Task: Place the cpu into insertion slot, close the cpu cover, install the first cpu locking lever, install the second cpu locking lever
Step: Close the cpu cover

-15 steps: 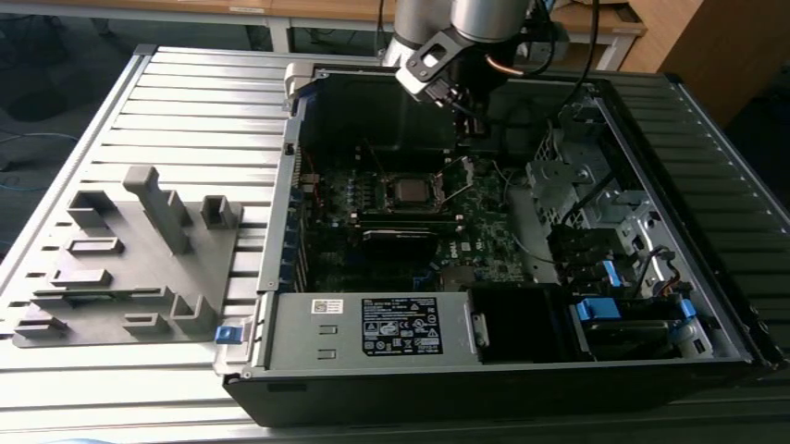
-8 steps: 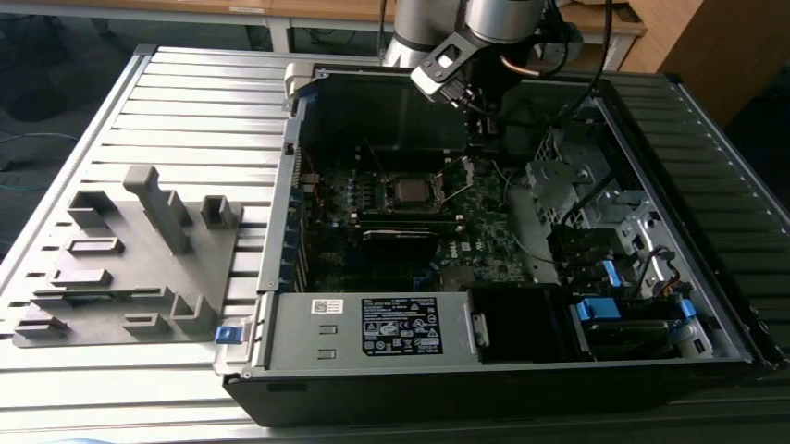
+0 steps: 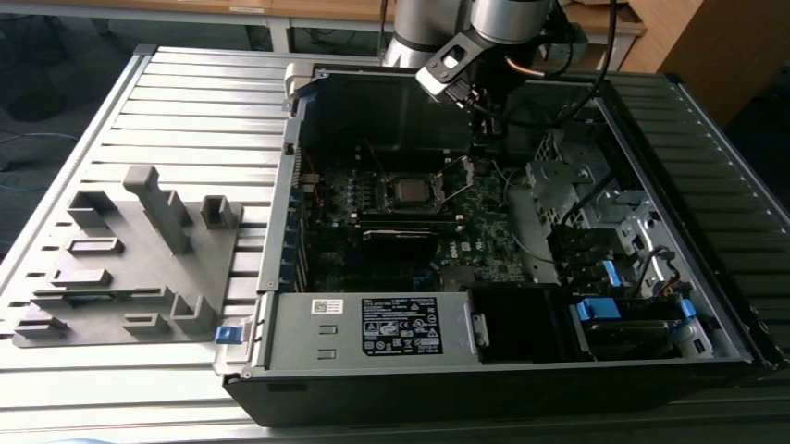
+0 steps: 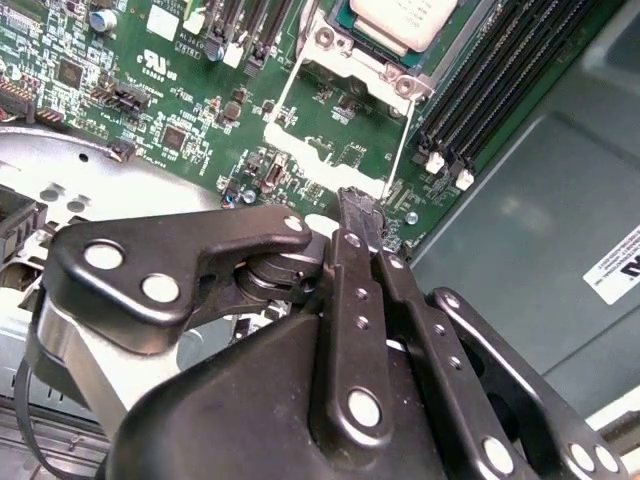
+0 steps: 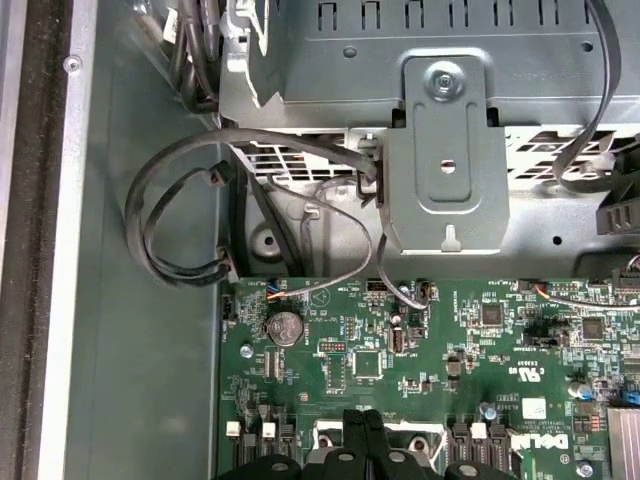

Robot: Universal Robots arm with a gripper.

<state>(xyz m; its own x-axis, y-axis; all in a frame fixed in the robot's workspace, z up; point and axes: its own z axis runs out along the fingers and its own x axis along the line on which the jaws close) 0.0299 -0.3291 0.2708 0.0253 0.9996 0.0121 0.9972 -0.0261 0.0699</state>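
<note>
Fingers (image 4: 350,265) pressed together, nothing visibly gripped, with their tips over the motherboard (image 4: 150,80) edge and at the free end of the open cpu cover (image 4: 320,158). Just beyond, the cpu (image 4: 400,18) lies seated in the insertion slot (image 4: 327,40). The board sits inside the open computer case (image 3: 296,120) on the slatted tabletop (image 3: 185,102).

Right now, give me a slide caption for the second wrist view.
Black pincer, tips together, at the edge of the thin silver cover frame; silver-grey square chip lies uncovered beyond.
</note>
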